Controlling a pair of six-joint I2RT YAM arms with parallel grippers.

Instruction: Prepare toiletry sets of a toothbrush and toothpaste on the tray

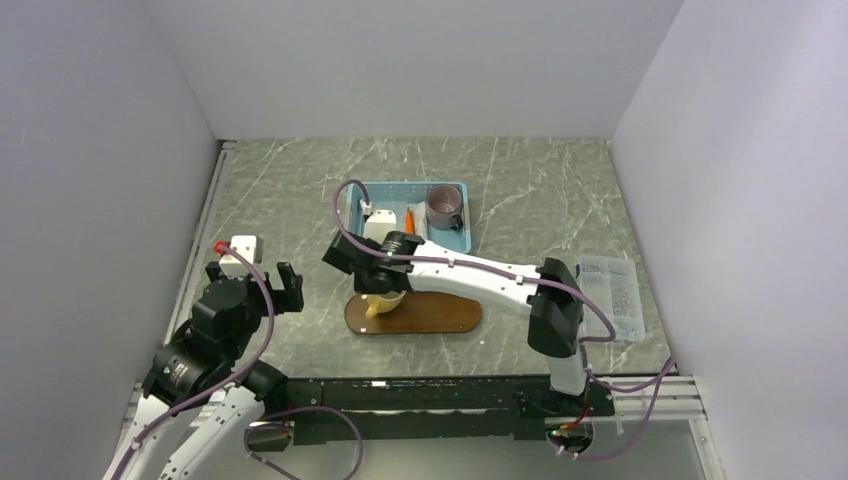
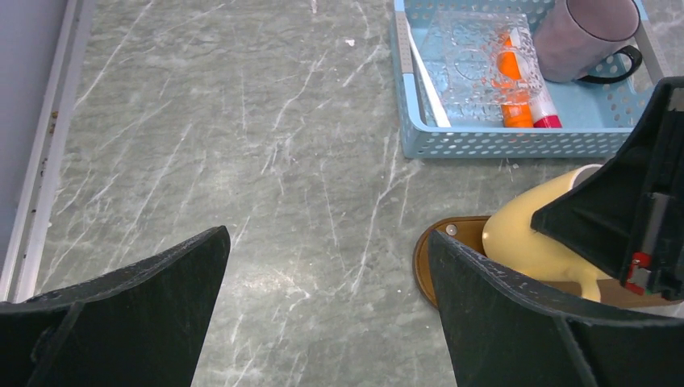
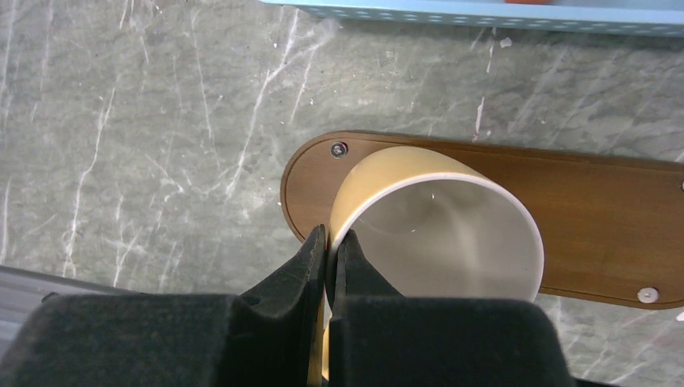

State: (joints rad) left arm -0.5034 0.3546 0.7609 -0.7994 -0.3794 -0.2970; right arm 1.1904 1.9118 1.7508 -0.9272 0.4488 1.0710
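Tray [image 3: 581, 218]: yellow cup [image 3: 435, 234] tilted at its left end.
Toothpaste [image 2: 516, 113], toothbrush [image 2: 426, 81]: beyond the tray, in the blue basket [image 2: 500, 145].
Right gripper [image 3: 329, 242]: clenched on the cup's rim.
Left gripper [image 2: 327, 238]: spread wide, empty, left of the tray.
Risk: the thin rim pinch may slip, so the cup could topple off the tray.

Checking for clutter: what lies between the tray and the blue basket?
Between tray and basket: only bare marble tabletop, clearest in the right wrist view.
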